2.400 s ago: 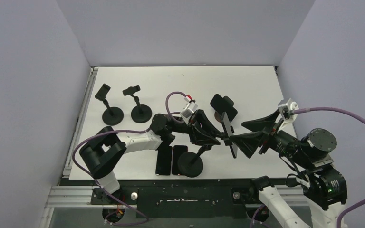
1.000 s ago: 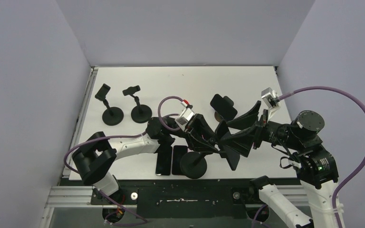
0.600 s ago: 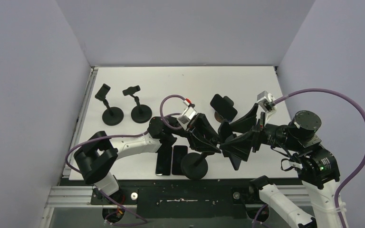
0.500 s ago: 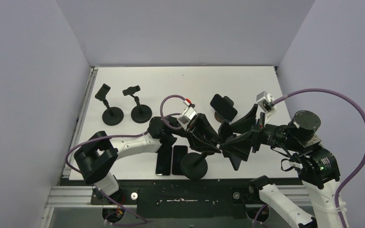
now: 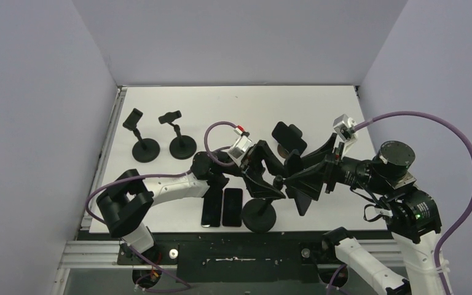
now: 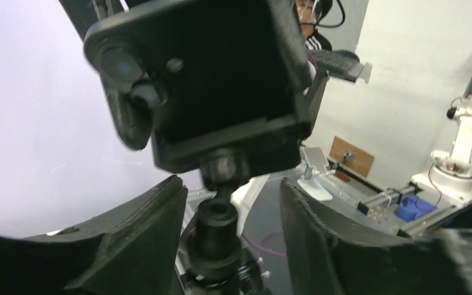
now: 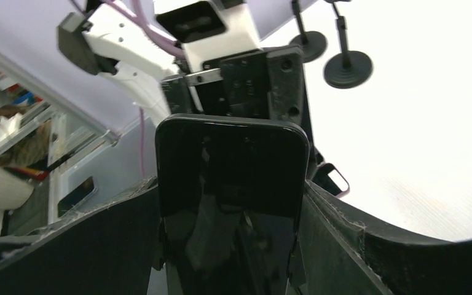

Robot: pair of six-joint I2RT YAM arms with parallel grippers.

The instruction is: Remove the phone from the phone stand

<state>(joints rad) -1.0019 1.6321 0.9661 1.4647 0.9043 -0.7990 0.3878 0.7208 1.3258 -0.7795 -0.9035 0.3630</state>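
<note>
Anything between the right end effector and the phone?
Nothing visible. The phone sits directly between the fingers of the right end effector, with the stand clamp behind it.

Top view is evenly lit and sharp, white tabletop [image 5: 319, 104] bright with only soft shadows. Right wrist cam blows that surface out to pure glare, and the glossy black phone [image 7: 230, 184] mirrors reflections. On the left wrist cam the black phone stand clamp [image 6: 221, 80] is smeary and out of focus.

Glossy, reflective black face on the phone [image 7: 230, 203], phone stand [image 6: 209, 86] clamp in matt black moulded plastic, counter [image 5: 233, 104] smooth matt white, cable [image 5: 405, 113] in smooth purple sheathing
</note>
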